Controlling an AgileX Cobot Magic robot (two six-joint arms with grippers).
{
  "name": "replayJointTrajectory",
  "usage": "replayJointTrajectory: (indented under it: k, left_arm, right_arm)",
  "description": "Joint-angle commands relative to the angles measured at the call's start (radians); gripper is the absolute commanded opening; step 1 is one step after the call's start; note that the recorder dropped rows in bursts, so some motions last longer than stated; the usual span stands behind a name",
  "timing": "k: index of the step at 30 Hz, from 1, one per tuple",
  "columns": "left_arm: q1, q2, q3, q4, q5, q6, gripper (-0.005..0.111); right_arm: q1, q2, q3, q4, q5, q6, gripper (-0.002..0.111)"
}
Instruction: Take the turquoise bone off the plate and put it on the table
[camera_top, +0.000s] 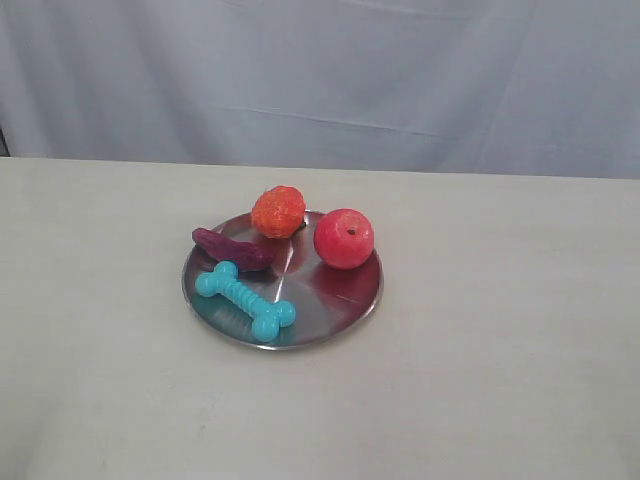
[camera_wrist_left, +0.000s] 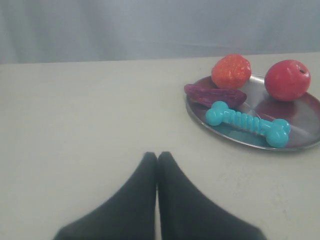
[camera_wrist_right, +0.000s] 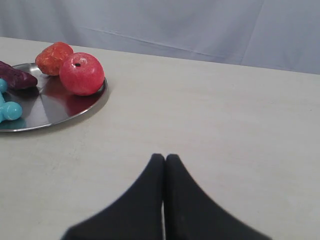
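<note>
The turquoise bone lies on the plate, near its rim and just beside a dark purple piece. The plate stands on the surface. The left pincer and the right pincer are each pressed together, empty, well apart from the plate.

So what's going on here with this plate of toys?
Nothing is being handled yet. The small turquoise rubber bone lies on the round shiny steel plate, beside a dark purple elongated piece, a bumpy orange ball and a red apple. The black left gripper and right gripper are both shut and empty, over the cream table, apart from the plate.
</note>
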Motion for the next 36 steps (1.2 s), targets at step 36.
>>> replayJointTrajectory:
  k: [36]
  left_arm:
    - [-0.003,-0.001,0.003,0.000,-0.001,-0.001,0.000]
  right_arm:
    - [0.000,0.203,-0.392,0.172,0.050,0.108,-0.001]
